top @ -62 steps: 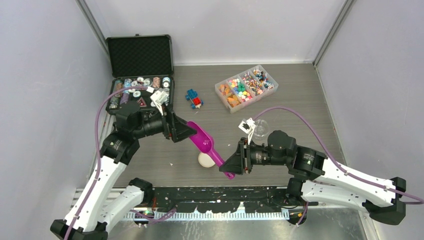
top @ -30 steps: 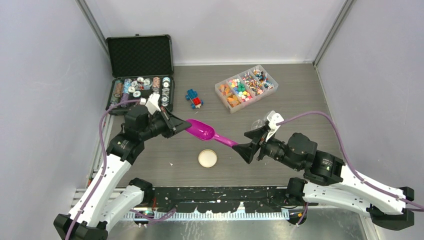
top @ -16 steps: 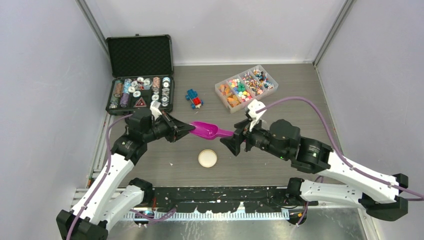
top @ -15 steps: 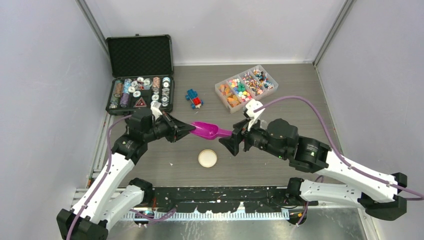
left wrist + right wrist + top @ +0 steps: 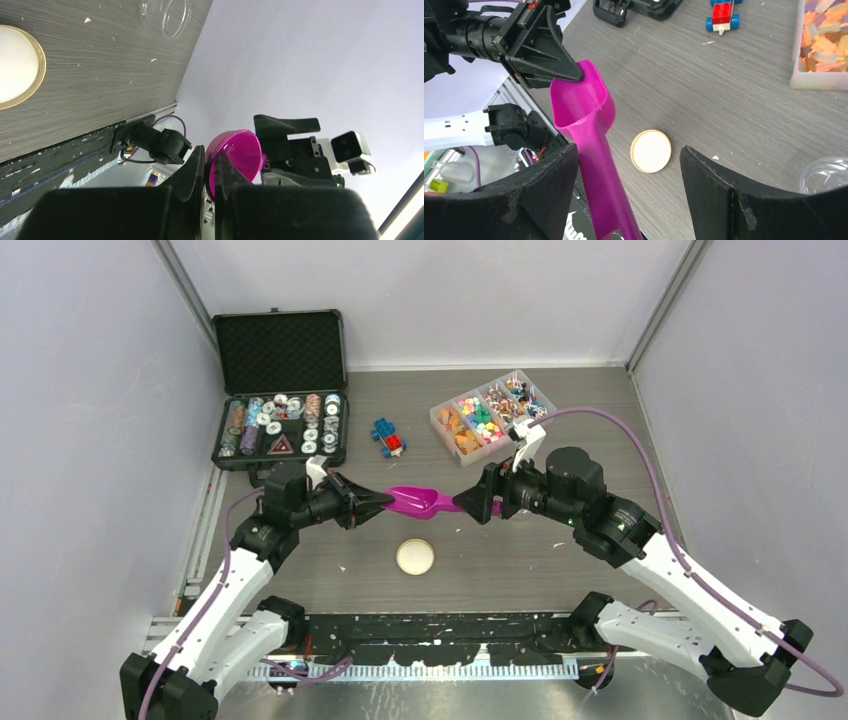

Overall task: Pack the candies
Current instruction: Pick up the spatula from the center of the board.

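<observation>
Left gripper [image 5: 383,502] is pinched shut on the magenta scoop [image 5: 412,502] bowl rim, right gripper [image 5: 476,507] jaws gape empty astride the handle: centre it, clamp right before left releases, then go for the candies [image 5: 482,416] in the divided tray [image 5: 437,421] at the back.

Scoop [image 5: 584,112]: magenta plastic, smooth, glossy. Table [image 5: 734,125]: grey wood-grain, matt, lightly scuffed. Disc [image 5: 651,150]: pale matt face, gold-coloured rim. Organiser box [image 5: 796,65]: clear plastic. Left gripper [image 5: 576,76]: matt black plastic.
</observation>
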{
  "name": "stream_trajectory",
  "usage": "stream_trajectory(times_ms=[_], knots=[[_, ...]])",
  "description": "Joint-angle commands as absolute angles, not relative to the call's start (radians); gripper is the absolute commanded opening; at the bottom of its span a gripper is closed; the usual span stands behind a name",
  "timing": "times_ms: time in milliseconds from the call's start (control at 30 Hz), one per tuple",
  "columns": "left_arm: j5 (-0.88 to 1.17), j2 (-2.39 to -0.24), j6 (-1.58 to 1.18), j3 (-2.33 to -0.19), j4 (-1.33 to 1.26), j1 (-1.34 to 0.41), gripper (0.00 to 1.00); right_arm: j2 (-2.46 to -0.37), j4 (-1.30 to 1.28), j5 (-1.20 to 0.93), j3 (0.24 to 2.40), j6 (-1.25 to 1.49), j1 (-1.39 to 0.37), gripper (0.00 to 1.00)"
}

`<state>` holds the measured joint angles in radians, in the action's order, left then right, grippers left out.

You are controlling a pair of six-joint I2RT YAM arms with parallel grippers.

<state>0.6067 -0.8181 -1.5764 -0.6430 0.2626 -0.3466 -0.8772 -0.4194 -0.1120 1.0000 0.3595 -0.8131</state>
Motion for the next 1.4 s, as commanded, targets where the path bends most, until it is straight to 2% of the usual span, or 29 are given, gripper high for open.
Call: stream_trajectory(times_ms=[0,333,433,633,733,800,900,967,1100,1267,1367], knots=[[0.653,-0.800,-1.603,-0.657,0.188,-0.339,0.00,-0.869,-0.399,-0.329,0.982,0.392,-0.744,0.78],[0.636,-0.801,-1.600,-0.646,0.210,-0.338,0.00,-0.908,-0.356,-0.437,0.983,0.382,-0.743,0.74],[0.638,-0.801,-1.602,-0.641,0.210,-0.337,0.00,-0.923,-0.370,-0.423,0.991,0.368,-0.743,0.69],[0.629,-0.803,-1.607,-0.636,0.213,-0.337,0.00,-0.930,-0.368,-0.409,1.001,0.343,-0.743,0.46],[0.633,-0.804,-1.605,-0.635,0.222,-0.338,0.00,-0.927,-0.366,-0.404,0.999,0.316,-0.742,0.38],[0.638,-0.806,-1.605,-0.634,0.229,-0.337,0.00,-0.921,-0.362,-0.404,0.995,0.297,-0.743,0.40],[0.646,-0.808,-1.603,-0.635,0.242,-0.337,0.00,-0.901,-0.362,-0.406,0.988,0.256,-0.744,0.62],[0.645,-0.808,-1.594,-0.639,0.261,-0.338,0.00,-0.887,-0.367,-0.408,0.992,0.227,-0.744,0.70],[0.644,-0.806,-1.591,-0.640,0.290,-0.338,0.00,-0.910,-0.421,-0.424,1.031,0.192,-0.744,0.71],[0.640,-0.808,-1.593,-0.643,0.309,-0.337,0.00,-0.951,-0.433,-0.474,1.052,0.192,-0.744,0.62],[0.635,-0.804,-1.610,-0.633,0.298,-0.338,0.00,-0.961,-0.433,-0.493,1.052,0.193,-0.743,0.61]])
